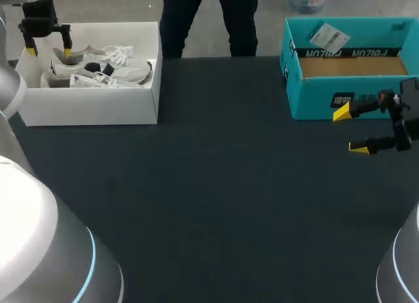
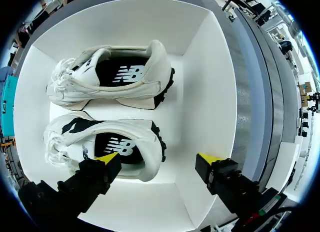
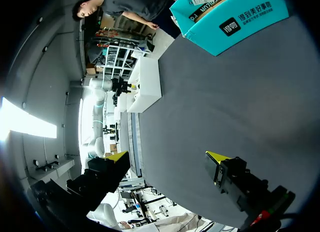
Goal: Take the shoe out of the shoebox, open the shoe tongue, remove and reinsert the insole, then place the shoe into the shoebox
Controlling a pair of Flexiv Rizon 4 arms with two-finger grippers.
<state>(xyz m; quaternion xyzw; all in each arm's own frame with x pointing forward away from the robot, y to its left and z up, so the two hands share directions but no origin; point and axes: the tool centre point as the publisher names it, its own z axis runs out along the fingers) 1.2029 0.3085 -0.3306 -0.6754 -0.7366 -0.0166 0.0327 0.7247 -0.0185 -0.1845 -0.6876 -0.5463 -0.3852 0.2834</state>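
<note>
Table [image 1: 216, 185], dark-topped, carries two boxes well apart. You have the white shoebox [image 1: 98, 110] at its far left, with a pair of white shoes [image 1: 98, 71] lying side by side inside, openings upward. The teal box [image 1: 314, 97] sits at the far right, open side up. Your left gripper [image 2: 159, 159] hangs over the shoebox, fingers spread, one yellow tip above the heel opening of the farther shoe. Your right gripper [image 1: 349, 130] is spread wide above the table, just beside the teal box.

Bright, even light; soft shadows inside the white shoebox [image 2: 210, 91]
</note>
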